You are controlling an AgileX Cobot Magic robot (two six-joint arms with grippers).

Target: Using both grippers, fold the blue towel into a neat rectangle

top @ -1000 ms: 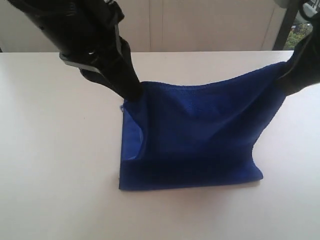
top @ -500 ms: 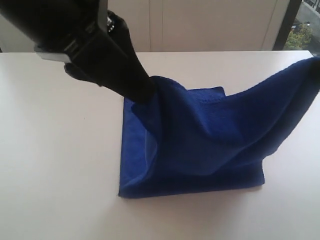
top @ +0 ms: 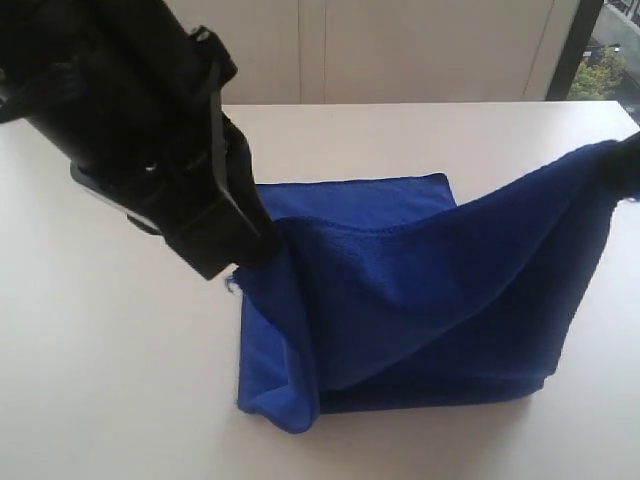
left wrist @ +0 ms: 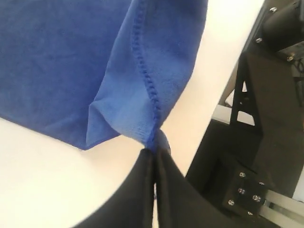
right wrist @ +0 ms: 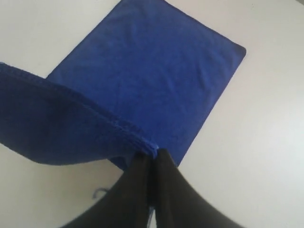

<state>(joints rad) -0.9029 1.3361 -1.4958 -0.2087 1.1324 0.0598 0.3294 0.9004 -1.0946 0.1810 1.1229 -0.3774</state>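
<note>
The blue towel lies partly on the white table, with its upper layer lifted and hanging between both grippers. My left gripper is shut on one stitched corner of the towel, low near the towel's left edge; its black jaws pinch the cloth tip. My right gripper at the right edge of the exterior view holds the other corner higher up. In the right wrist view the jaws are shut on the towel's hem, above the flat layer.
The white table spreads all around the towel. A loose blue thread hangs from the towel corner in the right jaws. The black frame of the robot's base stands beyond the table edge. A wall and a window are behind.
My left gripper has carried its corner toward the front. The lifted layer now drapes lower over the flat part, and the towel's front left corner has bunched up.
</note>
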